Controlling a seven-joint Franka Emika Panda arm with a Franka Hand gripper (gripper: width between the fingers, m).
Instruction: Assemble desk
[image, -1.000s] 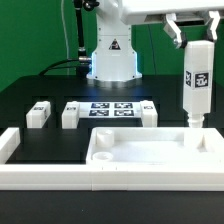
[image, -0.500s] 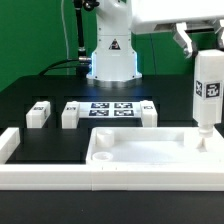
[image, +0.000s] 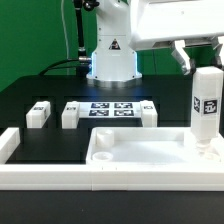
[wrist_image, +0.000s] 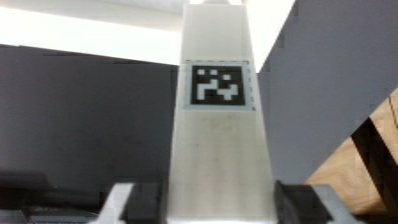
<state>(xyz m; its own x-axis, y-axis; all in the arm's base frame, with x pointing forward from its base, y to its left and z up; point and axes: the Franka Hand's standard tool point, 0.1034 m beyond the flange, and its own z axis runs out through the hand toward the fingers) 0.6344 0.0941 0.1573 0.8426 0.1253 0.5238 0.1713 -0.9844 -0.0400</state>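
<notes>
Desk leg (image: 207, 110) upright over tabletop (image: 135, 158) corner, black-and-white square tag (wrist_image: 217, 85) on its face; hand (image: 203, 62) part-closed, gripping it

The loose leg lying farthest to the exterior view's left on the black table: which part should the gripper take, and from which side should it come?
Probably the middle of the leftmost leg, jaws across its two long side faces, coming straight down from above. It lies flat, tag up, with bare table on both sides.
</notes>
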